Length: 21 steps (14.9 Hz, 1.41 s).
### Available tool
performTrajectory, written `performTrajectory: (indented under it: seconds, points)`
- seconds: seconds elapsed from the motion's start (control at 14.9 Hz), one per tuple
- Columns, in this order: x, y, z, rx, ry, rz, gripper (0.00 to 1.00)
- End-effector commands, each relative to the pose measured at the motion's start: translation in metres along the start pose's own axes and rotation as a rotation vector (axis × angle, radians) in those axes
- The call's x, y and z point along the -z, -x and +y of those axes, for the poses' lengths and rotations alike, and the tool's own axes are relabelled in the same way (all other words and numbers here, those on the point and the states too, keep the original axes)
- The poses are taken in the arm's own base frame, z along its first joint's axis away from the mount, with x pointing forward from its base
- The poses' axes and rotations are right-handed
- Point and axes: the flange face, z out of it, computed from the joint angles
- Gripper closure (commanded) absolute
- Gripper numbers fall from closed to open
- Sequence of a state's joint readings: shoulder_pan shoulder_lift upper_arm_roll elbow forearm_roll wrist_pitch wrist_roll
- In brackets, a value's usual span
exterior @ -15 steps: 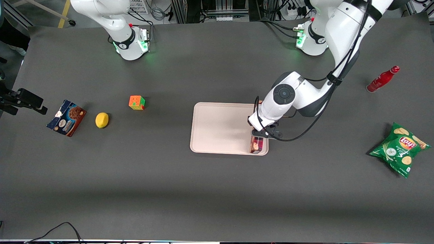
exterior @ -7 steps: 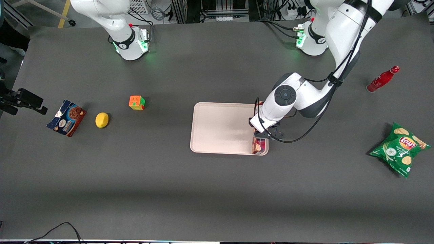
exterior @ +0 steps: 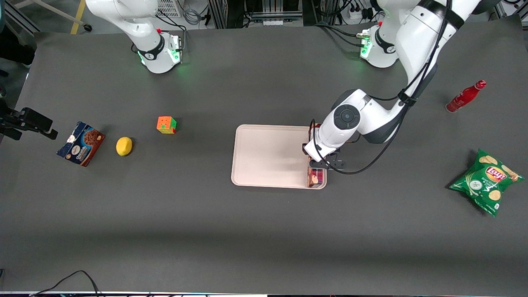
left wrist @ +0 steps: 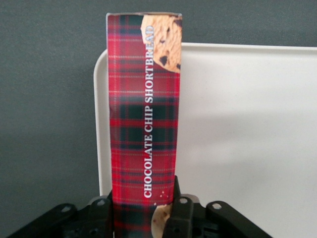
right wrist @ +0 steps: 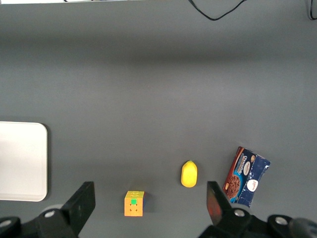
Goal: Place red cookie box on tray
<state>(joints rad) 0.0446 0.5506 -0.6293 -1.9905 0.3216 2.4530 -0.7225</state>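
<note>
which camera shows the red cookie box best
The left wrist view: the red cookie box fills it, its tartan and lettering clear, gripped by the end effector at the tray edge. The front view shows only one end below the arm. The right wrist view misses it.

blue cookie box (exterior: 81, 143) | lemon (exterior: 123, 146) | puzzle cube (exterior: 166, 124) | red bottle (exterior: 465, 97) | chip bag (exterior: 486, 181)
</note>
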Motion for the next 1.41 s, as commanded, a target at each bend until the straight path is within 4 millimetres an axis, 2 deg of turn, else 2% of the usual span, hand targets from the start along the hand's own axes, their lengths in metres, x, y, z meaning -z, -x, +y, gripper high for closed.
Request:
performTrajectory:
  seconds: [0.0,0.27,0.4,0.54,0.67,0.81,0.87,0.94,1.01,1.07,1.34]
  points:
    - [0.003,0.0,0.003,0.014,-0.001,0.022,0.46]
    - [0.007,-0.001,0.002,0.014,0.0,0.03,0.0]
    - [0.016,-0.006,0.002,0.025,0.0,0.033,0.0]
    - [0.041,-0.015,0.003,0.033,-0.011,0.057,0.0]
    - [0.083,-0.03,0.003,0.068,-0.019,0.04,0.0]
    - [0.131,-0.049,-0.004,0.028,0.037,-0.015,0.0]
    - [0.15,-0.062,-0.024,0.004,0.067,-0.039,0.0]
    - [0.165,-0.072,-0.054,-0.02,0.072,-0.054,0.0]
    - [0.182,-0.076,-0.077,-0.065,0.065,-0.061,0.0]
    - [0.205,-0.077,-0.095,-0.113,0.045,-0.062,0.0]
    - [0.287,-0.079,-0.199,-0.074,-0.039,-0.112,0.0]
